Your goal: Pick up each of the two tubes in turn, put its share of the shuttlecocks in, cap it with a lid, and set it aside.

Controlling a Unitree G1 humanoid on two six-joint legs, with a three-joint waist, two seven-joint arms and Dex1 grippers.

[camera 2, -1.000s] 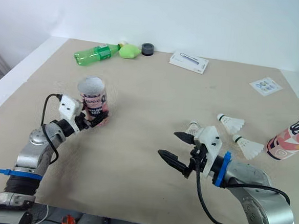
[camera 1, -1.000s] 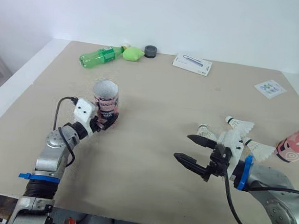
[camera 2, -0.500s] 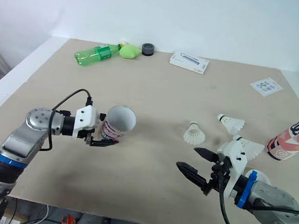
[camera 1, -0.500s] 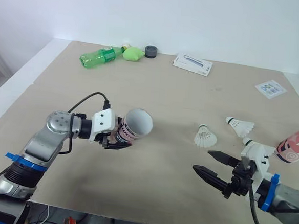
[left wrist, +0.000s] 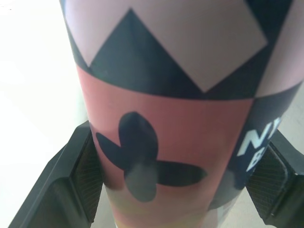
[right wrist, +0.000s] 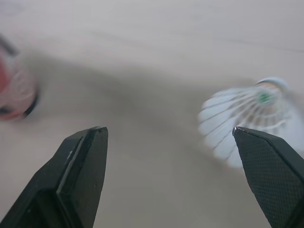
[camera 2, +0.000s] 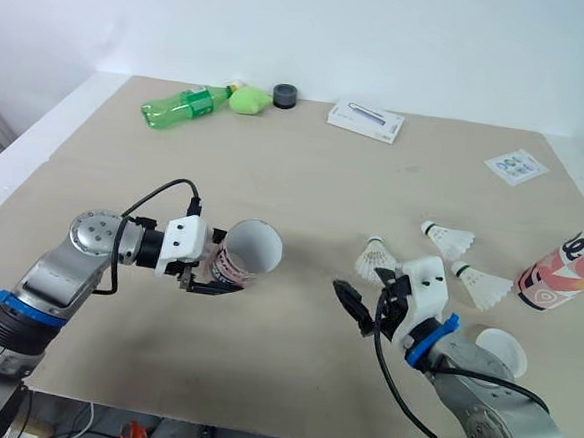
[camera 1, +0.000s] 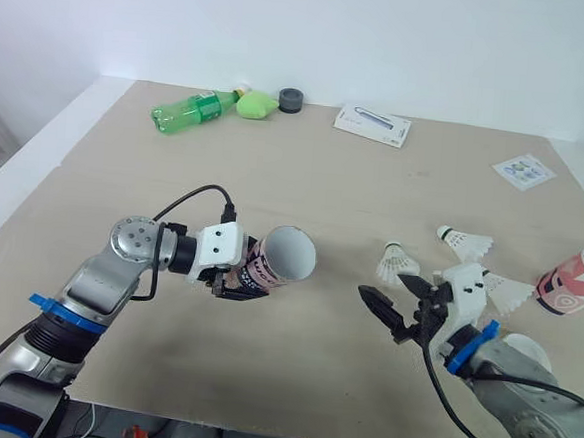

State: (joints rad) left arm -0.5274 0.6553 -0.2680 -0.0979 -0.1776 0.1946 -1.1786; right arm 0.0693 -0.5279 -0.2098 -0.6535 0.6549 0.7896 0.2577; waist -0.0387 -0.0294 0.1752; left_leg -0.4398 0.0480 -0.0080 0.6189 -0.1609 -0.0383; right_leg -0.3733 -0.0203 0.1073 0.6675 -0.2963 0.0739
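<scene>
Tube of pink, black and white patterned cardboard is held tipped on its side over the beige tabletop, its open white mouth turned toward the robot's right. The left jaws are clamped on the tube's lower body. In the left wrist view a black finger presses against each flank, and the tube fills the whole gap between them.

To the tube's right, apart from it, the right jaws hang spread wide and grip nothing, their black fingers far from each other. A white feathered shuttlecock lies on the tabletop just past those jaws, ahead of the tips and nearer one finger than the other, not yet between them.

Farther to the tube's right lie a second shuttlecock and a third shuttlecock. Farthest right, well apart from the held tube, rests a second pink patterned tube.

Well beyond the held tube sit a green plastic bottle, a dark round cap and a white card packet.
</scene>
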